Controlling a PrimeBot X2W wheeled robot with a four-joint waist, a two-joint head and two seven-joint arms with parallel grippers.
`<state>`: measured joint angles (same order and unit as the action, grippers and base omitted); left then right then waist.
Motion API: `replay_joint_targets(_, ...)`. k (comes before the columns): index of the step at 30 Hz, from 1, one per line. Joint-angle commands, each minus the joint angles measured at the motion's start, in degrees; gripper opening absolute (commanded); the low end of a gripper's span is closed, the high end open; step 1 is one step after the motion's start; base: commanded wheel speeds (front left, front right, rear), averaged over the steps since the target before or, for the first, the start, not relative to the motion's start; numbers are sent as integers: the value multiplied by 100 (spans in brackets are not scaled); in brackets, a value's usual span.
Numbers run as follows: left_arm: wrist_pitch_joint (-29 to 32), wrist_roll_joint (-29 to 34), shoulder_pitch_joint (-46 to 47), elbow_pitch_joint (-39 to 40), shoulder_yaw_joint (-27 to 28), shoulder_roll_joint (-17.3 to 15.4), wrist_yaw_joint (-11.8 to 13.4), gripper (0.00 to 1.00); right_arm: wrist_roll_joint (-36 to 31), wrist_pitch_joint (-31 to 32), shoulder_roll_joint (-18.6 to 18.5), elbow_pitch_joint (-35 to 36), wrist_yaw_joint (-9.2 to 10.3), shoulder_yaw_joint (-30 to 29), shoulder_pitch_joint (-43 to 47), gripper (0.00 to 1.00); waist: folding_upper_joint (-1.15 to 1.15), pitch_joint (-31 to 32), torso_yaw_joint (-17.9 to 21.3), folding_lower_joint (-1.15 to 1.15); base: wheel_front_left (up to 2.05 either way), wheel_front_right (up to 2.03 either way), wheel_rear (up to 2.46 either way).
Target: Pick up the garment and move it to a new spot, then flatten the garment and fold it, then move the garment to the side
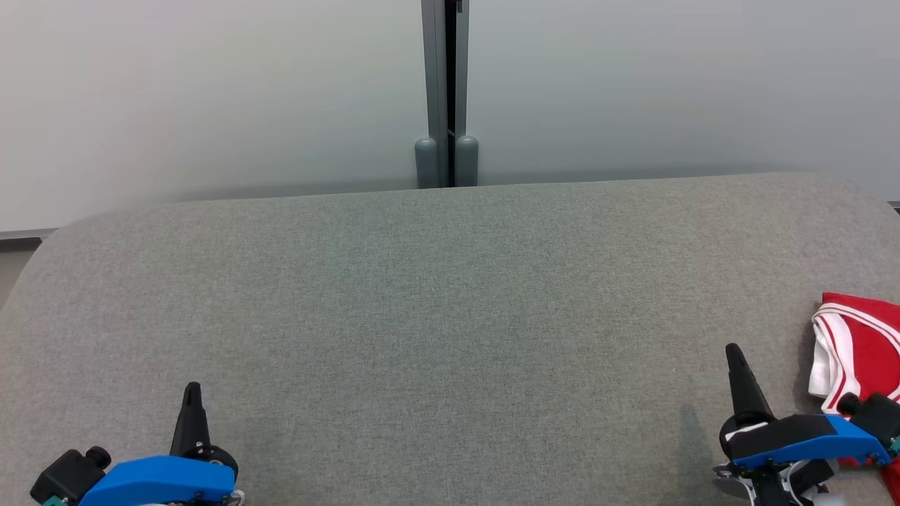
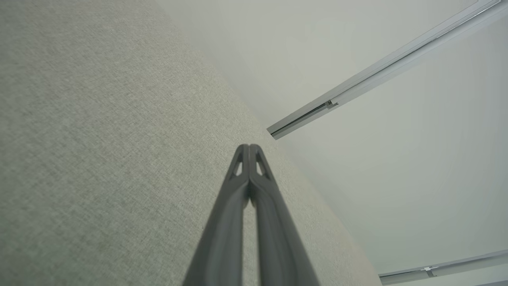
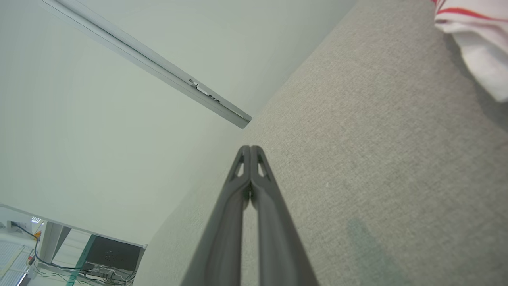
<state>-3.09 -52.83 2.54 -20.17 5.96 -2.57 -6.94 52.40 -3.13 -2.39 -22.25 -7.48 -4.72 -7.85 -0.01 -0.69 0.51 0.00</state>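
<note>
Low at seven and five o'clock, the left gripper (image 1: 191, 391) and right gripper (image 1: 734, 351) are clenched and empty over a grey fabric surface (image 1: 450, 316), the red-and-white garment (image 1: 861, 344) folded at four o'clock.

Bright, even, soft lighting; faint shadows; wrist views distorted.

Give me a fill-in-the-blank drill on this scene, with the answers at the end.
The garment is white and ____. It lies on the gray surface, on the robot's ____ side. The right hand has its fingers ____. The left hand grips ____.
Answers: red; right; shut; nothing.
</note>
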Motion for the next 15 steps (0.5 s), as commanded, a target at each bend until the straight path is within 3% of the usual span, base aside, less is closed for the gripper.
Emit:
replay_joint_targets(1, 50, -218, 162, 109, 17, -33, -35, 0, 228, 53, -43, 126, -2, -23, -8, 0, 0, 1, -1, 0, 0, 0, 0)
replay_joint_targets(15, 275, -1131, 219, 238, 27, -36, -42, 0, 1150, 277, -49, 303, -2, -64, 45, 0, 0, 11, -11, 0, 0, 0, 0)
